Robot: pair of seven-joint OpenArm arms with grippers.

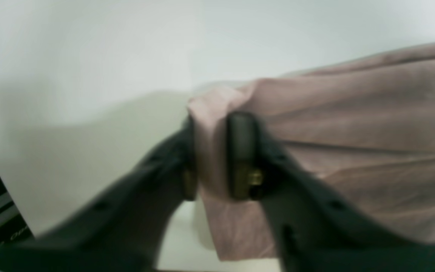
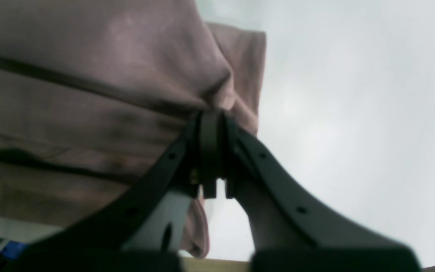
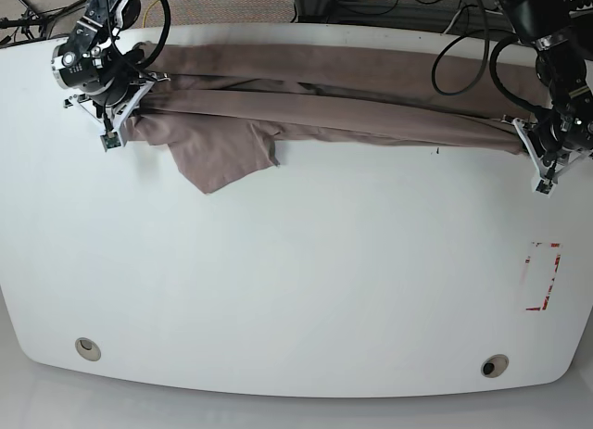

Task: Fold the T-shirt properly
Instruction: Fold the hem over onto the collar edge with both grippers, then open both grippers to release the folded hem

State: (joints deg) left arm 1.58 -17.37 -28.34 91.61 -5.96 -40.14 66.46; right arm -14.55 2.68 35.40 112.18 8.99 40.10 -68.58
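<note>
The mauve-brown T-shirt (image 3: 334,100) is stretched in a long folded band across the far part of the white table (image 3: 296,281), with a sleeve flap (image 3: 222,156) hanging toward me at the left. My left gripper (image 1: 213,151) is shut on a bunched edge of the T-shirt (image 1: 353,132) at the right end in the base view (image 3: 526,137). My right gripper (image 2: 212,124) is shut on the T-shirt (image 2: 89,94) at the left end in the base view (image 3: 130,109). The collar is hidden.
Cables (image 3: 463,40) run along the table's far edge behind the shirt. A red-and-white tape mark (image 3: 542,276) sits near the right edge. Two round holes (image 3: 88,347) (image 3: 494,365) lie near the front edge.
</note>
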